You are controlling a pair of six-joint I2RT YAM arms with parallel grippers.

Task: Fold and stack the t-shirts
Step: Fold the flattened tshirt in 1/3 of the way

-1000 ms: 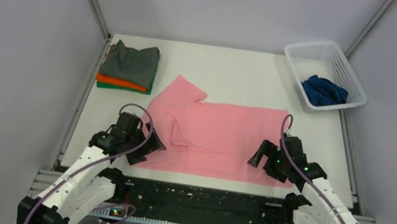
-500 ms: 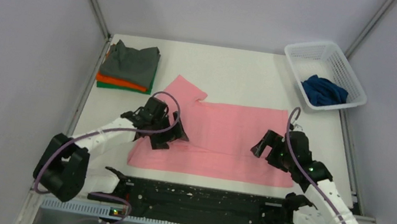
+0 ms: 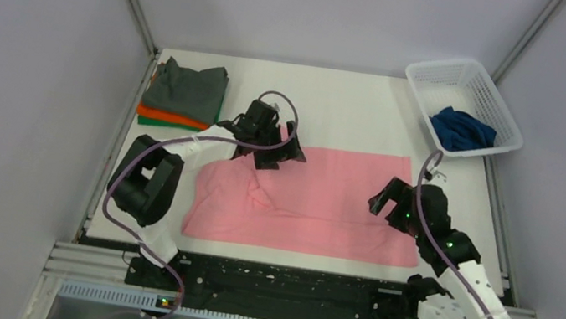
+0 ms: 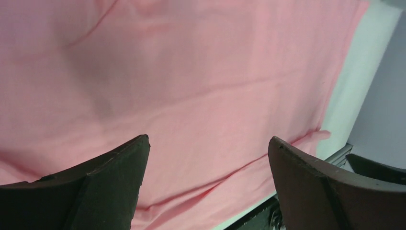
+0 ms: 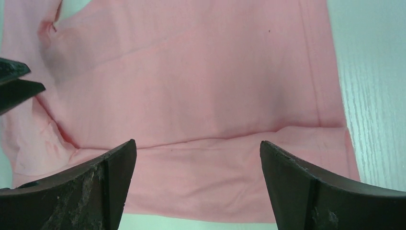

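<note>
The pink t-shirt (image 3: 324, 200) lies spread flat on the table's middle, with a fold crease along its near part and some bunching at its left side. My left gripper (image 3: 279, 152) is open over the shirt's far left corner; its wrist view (image 4: 208, 139) shows only pink cloth (image 4: 191, 72) between the spread jaws. My right gripper (image 3: 389, 205) is open just above the shirt's right part, and its wrist view (image 5: 197, 143) shows pink cloth (image 5: 201, 86) under the jaws. Neither holds cloth. Dark grey, orange and green shirts are stacked (image 3: 185, 94) at the far left. The navy shirt (image 3: 460, 128) lies in the basket.
The white lattice basket (image 3: 445, 69) stands at the far right corner. Grey walls and metal posts close in the table on three sides. The black rail with the arm bases (image 3: 278, 282) runs along the near edge. White table (image 3: 347, 106) lies behind the pink shirt.
My left arm has swung from the shirt's near left corner out to its far left corner; the sleeve that stuck out there no longer shows. My right gripper has shifted slightly away and right.
</note>
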